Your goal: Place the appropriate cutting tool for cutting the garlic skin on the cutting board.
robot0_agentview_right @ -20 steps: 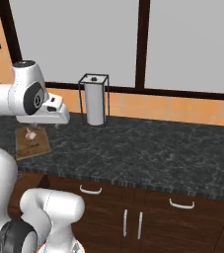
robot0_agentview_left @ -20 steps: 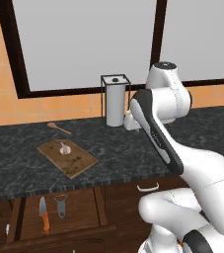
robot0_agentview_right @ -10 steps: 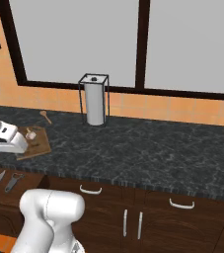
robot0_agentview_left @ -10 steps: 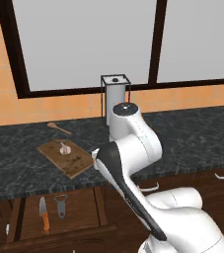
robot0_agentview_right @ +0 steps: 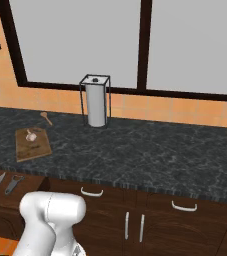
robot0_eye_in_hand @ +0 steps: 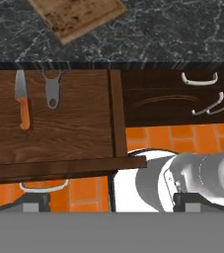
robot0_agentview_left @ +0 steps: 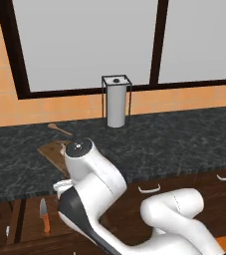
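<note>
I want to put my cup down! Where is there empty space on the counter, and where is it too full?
The dark counter is bare from the paper towel holder rightward. The left end is crowded: the cutting board with the garlic on it, and the wooden spoon just behind. In the open drawer, the knife and peeler leave bare wood beside them.

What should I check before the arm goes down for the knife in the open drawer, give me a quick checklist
1. Drawer open: ok.
2. Knife reachable, lying flat and apart from the peeler: ok.
3. Right tool chosen, orange handle rather than looped head: ok.
4. Cutting board has bare space beside the garlic: ok.
5. Pincer open: cannot tell, fingertips barely show.
6. Pincer lined up over the knife: not ok, knife sits off to one side in the hand view.
</note>
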